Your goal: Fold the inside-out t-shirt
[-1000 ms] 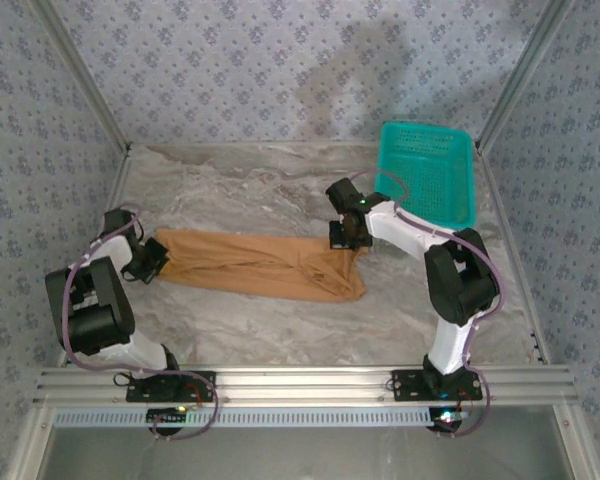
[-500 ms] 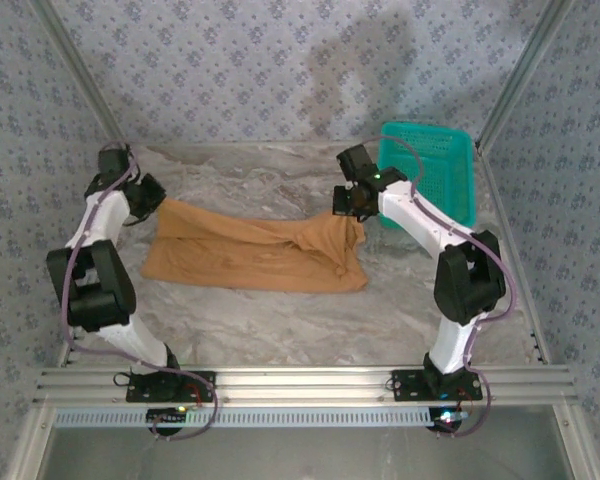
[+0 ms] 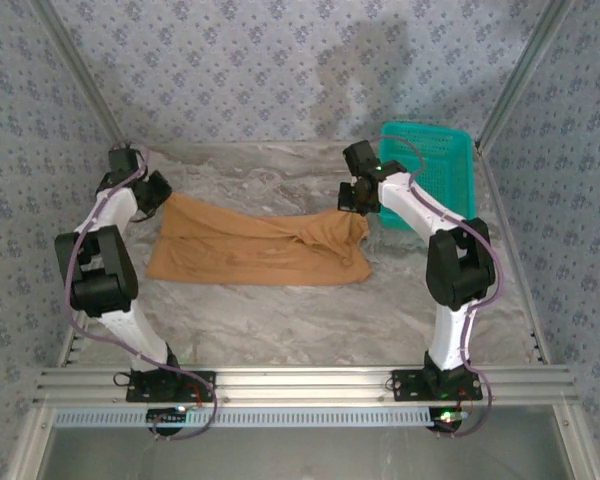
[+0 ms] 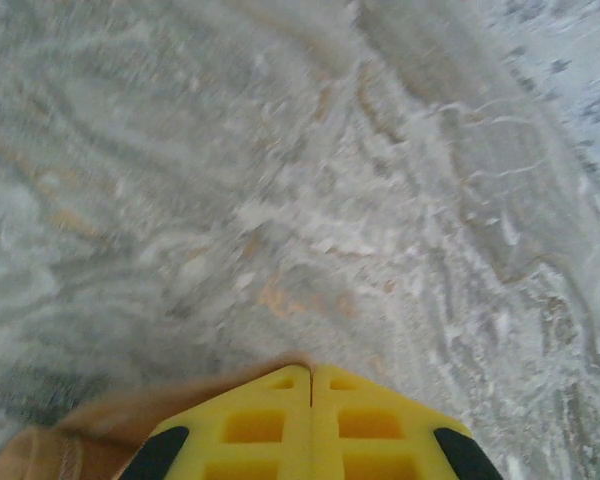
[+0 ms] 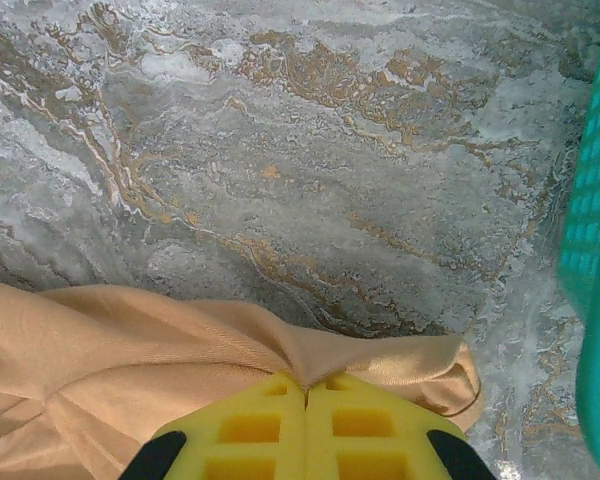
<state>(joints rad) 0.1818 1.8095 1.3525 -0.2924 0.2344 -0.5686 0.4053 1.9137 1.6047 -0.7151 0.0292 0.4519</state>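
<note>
Left gripper (image 4: pixel 311 378) and right gripper (image 5: pixel 306 388): yellow jaws pressed together, each pinching a far corner of the inside-out t-shirt (image 3: pixel 260 252). The top view shows the shirt spread across the marbled table (image 3: pixel 280 325). The right wrist view shows fabric creases and the teal basket (image 5: pixel 592 250) nearby.

Built as a left arm (image 3: pixel 105 285) and a right arm (image 3: pixel 458 272) from white links and bulky black joint housings. Strung with thin mauve cables (image 3: pixel 69 268) looping alongside. Bolted down on black base plates (image 3: pixel 170 385). Tipped with a left claw (image 4: pixel 311 378) and a right claw (image 5: pixel 306 388), both bright yellow, moulded with square recesses, black at the outer corners.
</note>
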